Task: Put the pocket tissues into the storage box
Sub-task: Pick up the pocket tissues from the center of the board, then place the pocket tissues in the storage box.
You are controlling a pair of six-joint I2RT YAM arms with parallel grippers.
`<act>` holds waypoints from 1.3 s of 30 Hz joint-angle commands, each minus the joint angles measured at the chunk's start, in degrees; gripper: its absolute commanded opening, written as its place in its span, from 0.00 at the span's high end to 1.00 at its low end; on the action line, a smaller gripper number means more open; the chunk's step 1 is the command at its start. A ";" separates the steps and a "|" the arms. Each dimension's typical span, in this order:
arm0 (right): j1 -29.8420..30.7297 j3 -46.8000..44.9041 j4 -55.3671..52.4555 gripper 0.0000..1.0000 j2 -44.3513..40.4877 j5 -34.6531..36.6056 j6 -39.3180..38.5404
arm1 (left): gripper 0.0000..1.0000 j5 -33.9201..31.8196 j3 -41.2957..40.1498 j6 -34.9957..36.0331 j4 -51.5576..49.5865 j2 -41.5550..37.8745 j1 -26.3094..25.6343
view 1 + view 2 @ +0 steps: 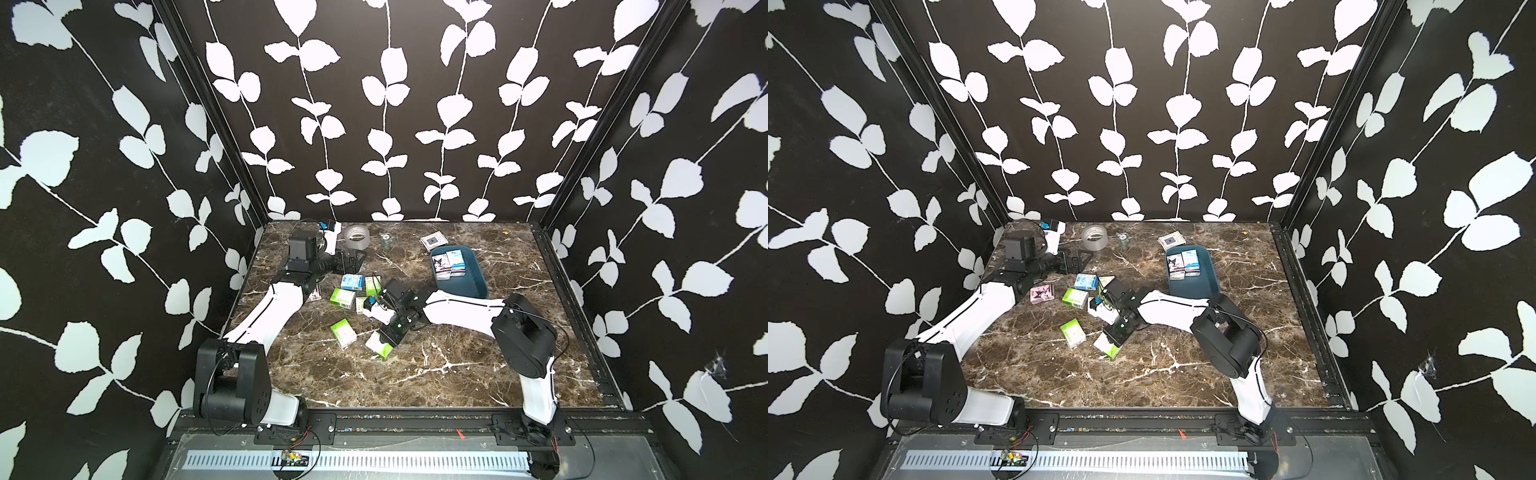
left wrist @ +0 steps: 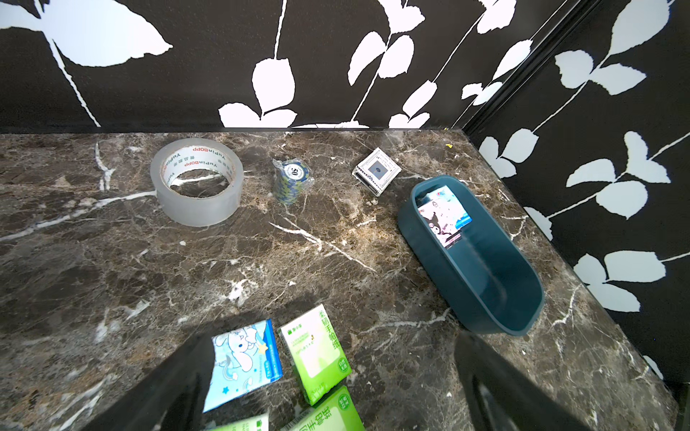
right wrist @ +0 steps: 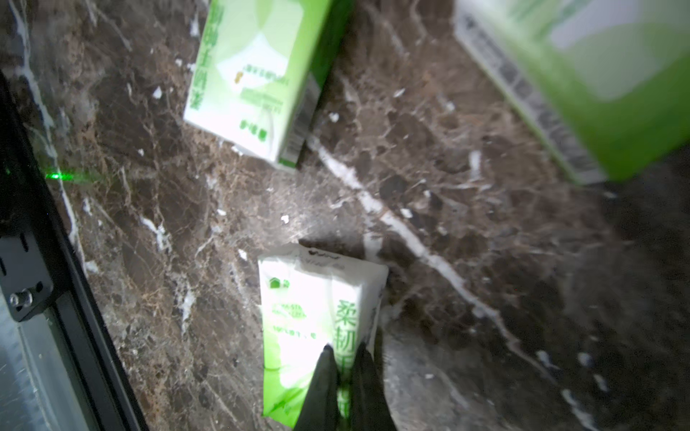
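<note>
Right wrist: pincer tight on pack

A brown white-veined marble tabletop; a dark teal plastic storage box; a black-and-white cartoon tissue pack, possibly pink-edged; a green-and-white flat tissue pack; a pale blue flat tissue pack, white puppy print.

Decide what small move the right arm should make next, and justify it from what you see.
Probably lift straight up a little. The right gripper has its fingers shut on a green pack low at the marble table, another green pack lies close by, and the storage box is some way off.
</note>
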 commanded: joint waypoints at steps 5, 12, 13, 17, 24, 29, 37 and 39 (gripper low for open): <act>-7.92 -2.90 6.71 1.00 -10.73 6.10 4.55 | 0.01 0.36 2.37 0.15 -0.95 -0.73 0.27; -18.07 -7.59 7.70 1.00 -18.55 13.51 9.01 | 0.01 0.54 4.51 1.00 -0.65 0.35 -3.38; -19.41 -8.16 7.69 1.00 -19.30 14.18 9.62 | 0.01 0.55 4.94 1.31 -0.73 0.78 -4.41; -25.10 -10.33 7.26 1.00 -21.22 16.49 12.62 | 0.01 3.30 7.13 2.00 -0.63 3.96 -8.10; -32.09 -12.34 4.10 1.00 -22.74 18.25 15.46 | 0.01 8.51 8.83 -1.05 1.84 8.20 -11.24; -33.75 -11.79 2.99 1.00 -19.20 16.58 16.36 | 0.01 8.77 9.12 -2.66 3.27 10.24 -13.86; -33.84 -9.99 3.04 1.00 -13.91 14.32 16.81 | 0.01 8.25 9.85 -4.24 4.99 12.85 -16.71; -33.84 -9.80 3.58 1.00 -12.92 13.90 16.91 | 0.01 8.16 10.00 -4.37 5.06 13.07 -16.85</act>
